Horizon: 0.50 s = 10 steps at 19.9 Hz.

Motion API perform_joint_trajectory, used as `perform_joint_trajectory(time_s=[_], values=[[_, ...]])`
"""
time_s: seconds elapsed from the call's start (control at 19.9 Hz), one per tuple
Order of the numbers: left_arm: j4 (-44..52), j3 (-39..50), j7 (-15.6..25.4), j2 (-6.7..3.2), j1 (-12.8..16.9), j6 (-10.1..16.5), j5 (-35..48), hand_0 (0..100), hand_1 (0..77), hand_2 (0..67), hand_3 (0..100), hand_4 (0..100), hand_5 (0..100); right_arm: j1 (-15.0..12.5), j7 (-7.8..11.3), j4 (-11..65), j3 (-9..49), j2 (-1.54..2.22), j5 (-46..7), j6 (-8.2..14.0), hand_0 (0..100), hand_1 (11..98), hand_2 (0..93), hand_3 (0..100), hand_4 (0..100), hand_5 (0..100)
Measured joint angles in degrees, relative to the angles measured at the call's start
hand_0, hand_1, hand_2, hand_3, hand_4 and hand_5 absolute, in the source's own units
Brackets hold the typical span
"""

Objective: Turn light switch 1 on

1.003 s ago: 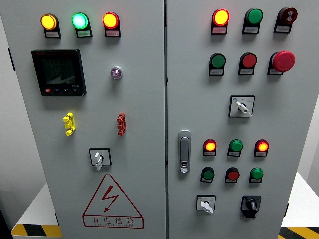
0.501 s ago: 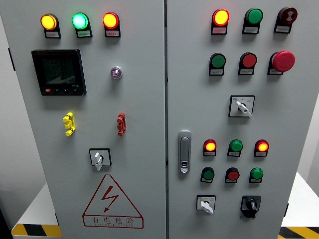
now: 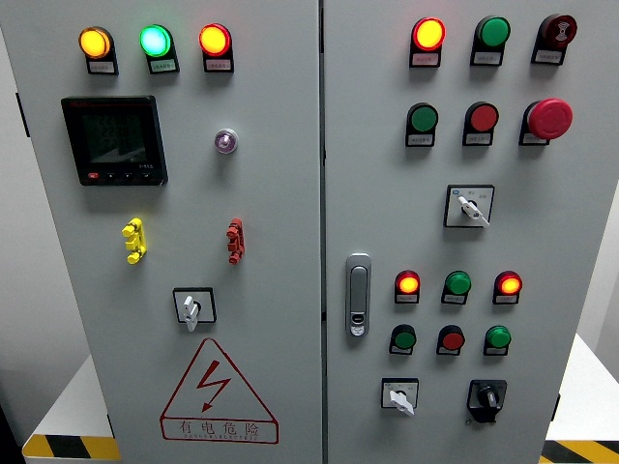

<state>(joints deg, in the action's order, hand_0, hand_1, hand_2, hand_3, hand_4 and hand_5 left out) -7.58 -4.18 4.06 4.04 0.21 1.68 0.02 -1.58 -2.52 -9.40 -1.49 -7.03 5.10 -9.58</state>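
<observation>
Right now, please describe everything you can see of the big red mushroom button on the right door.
The red mushroom button sits at the right end of the second row on the right door, beside a red round button. Its glossy, plastic-looking domed cap stands out from a black collar, with a small label plate below, too small to read. Nothing touches it; no hand is in view.

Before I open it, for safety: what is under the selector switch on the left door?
Directly under the selector switch is a red warning triangle with a lightning bolt and printed characters. What lies behind the closed left door cannot be seen.
</observation>
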Motion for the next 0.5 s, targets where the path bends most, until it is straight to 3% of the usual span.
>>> perform_joint_trajectory(time_s=[0.1,0.2,0.4,0.5], values=[[0.2,3.8,-0.4,0.03,-0.9,-0.2,0.7,0,11.5,5.0,0,0,7,0.0,0.0,0.0,0.0,0.0,0.0,0.0,0,22.3,0.0,11,23,15],[0.6,14.1,-2.0,0.27,-1.3,-0.2,6.9,0,12.2,5.1,0,0,7,0.0,0.0,0.0,0.0,0.0,0.0,0.0,0,22.3,0.0,11,23,15],[1.2,41.3,-2.5,0.42,-1.0,0.5,38.2,0,12.3,5.1,0,0,6,0.0,0.0,0.0,0.0,0.0,0.0,0.0,0,22.5,0.0,11,23,15],[1.4,50.6,-2.2,0.4,-0.8,0.8,47.7,0,12.6,5.2,0,0,6,0.0,0.0,0.0,0.0,0.0,0.0,0.0,0,22.4,0.0,11,23,15]])
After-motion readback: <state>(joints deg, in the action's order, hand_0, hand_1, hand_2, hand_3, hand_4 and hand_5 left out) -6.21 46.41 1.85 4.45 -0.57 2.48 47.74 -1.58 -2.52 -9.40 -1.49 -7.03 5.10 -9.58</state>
